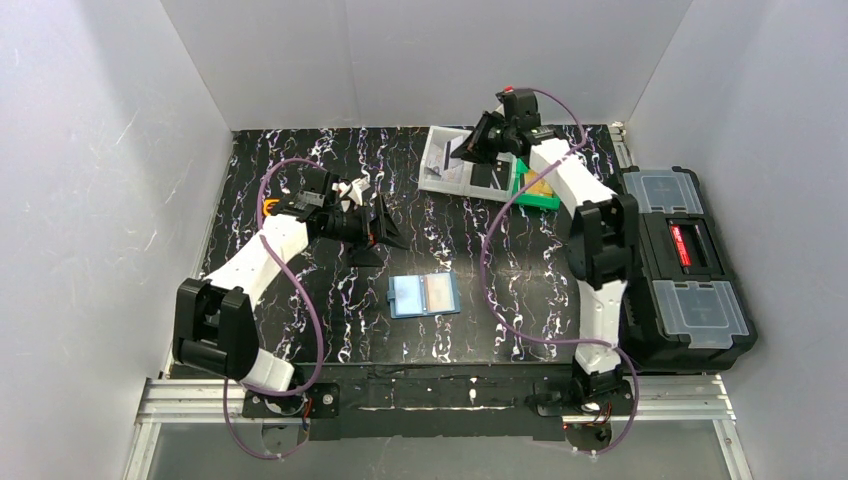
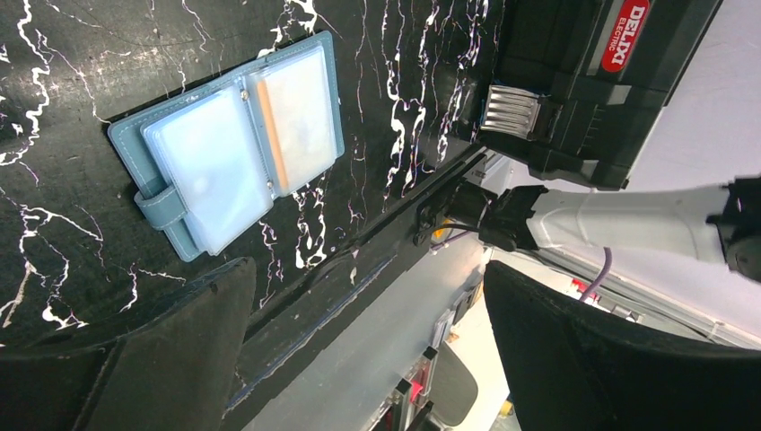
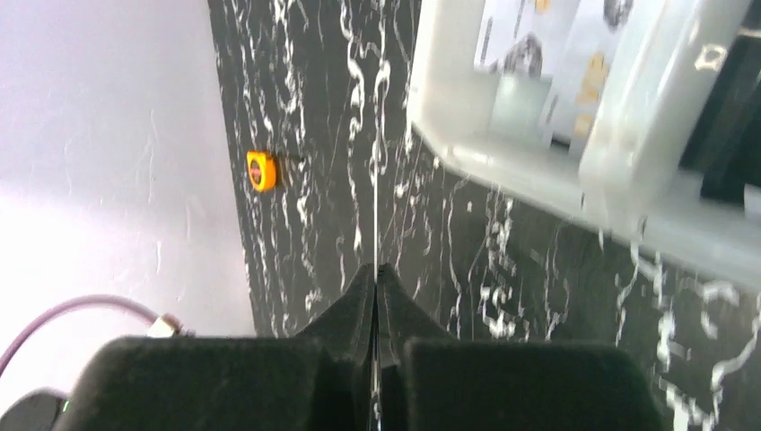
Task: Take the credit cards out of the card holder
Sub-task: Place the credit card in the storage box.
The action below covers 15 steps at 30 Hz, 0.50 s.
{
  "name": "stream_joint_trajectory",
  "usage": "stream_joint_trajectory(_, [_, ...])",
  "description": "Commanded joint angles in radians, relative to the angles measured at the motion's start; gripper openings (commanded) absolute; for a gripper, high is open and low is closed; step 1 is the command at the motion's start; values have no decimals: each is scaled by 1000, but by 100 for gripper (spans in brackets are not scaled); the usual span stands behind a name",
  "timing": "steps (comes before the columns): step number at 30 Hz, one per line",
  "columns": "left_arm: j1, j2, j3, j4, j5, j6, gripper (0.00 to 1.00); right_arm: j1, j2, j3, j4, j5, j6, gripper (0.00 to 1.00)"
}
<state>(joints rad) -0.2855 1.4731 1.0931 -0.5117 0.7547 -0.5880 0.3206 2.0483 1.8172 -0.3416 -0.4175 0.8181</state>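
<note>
Two arms work apart over the black marbled table (image 1: 300, 320). The left gripper (image 1: 385, 228) (image 2: 372, 274) hangs at about 10 o'clock from the card holder (image 1: 424, 295) (image 2: 235, 144) without touching it, jaws spread wide with nothing between them. The right gripper (image 1: 462, 152) (image 3: 377, 269), at about 1 o'clock above the clear bin (image 1: 440, 172) (image 3: 502, 153), has its fingers pressed together, and whether anything thin is nipped there cannot be told. The card holder lies opened flat on the near middle of the table, clear sleeves up, the right sleeve tinted cream-orange.
</note>
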Motion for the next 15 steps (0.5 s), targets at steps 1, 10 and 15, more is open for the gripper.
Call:
stream_joint_trajectory(1, [-7, -75, 5, -31, 3, 22, 98, -8, 171, 246, -91, -19, -71, 1])
stream_joint_trajectory(10, [-9, -74, 7, -53, -8, 40, 98, -10, 372, 440, 4, -41, -48, 5])
stream_joint_trajectory(15, [-9, -69, 4, -57, -7, 45, 98, -17, 417, 512, -14, -23, -27, 42])
